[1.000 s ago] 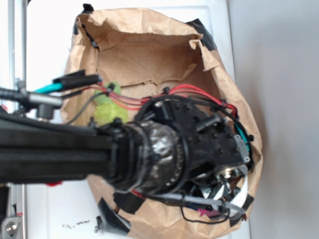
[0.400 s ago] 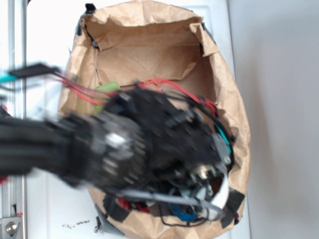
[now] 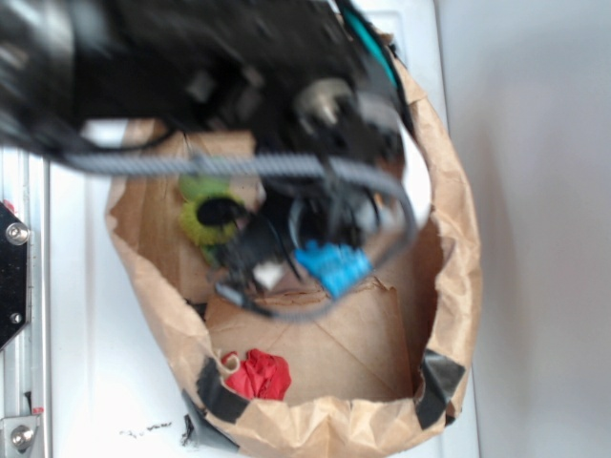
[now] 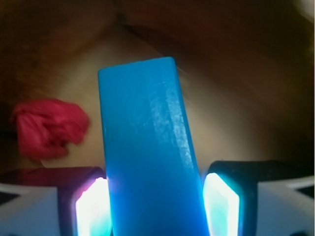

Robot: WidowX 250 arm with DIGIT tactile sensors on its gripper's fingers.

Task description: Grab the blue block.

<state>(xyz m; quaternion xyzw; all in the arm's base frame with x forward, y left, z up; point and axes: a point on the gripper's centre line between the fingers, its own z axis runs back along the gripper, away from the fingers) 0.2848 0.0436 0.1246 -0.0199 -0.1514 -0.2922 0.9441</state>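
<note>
Already the grab looks done. Going left to right in the wrist view: the red wrinkly lump (image 4: 48, 128) lies on the paper bag (image 3: 449, 277) floor near its left wall, then the gripper (image 4: 155, 199) sits clamped on the blue block (image 4: 147, 152), a finger against each long side. Outside, the block (blurred) hangs above the bag floor, green plush toy (image 3: 205, 215) leftward. Little remains, I judge.

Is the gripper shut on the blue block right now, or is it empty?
Shut on it. In the wrist view the blue block sits between both fingers of the gripper, above the bag floor.
</note>
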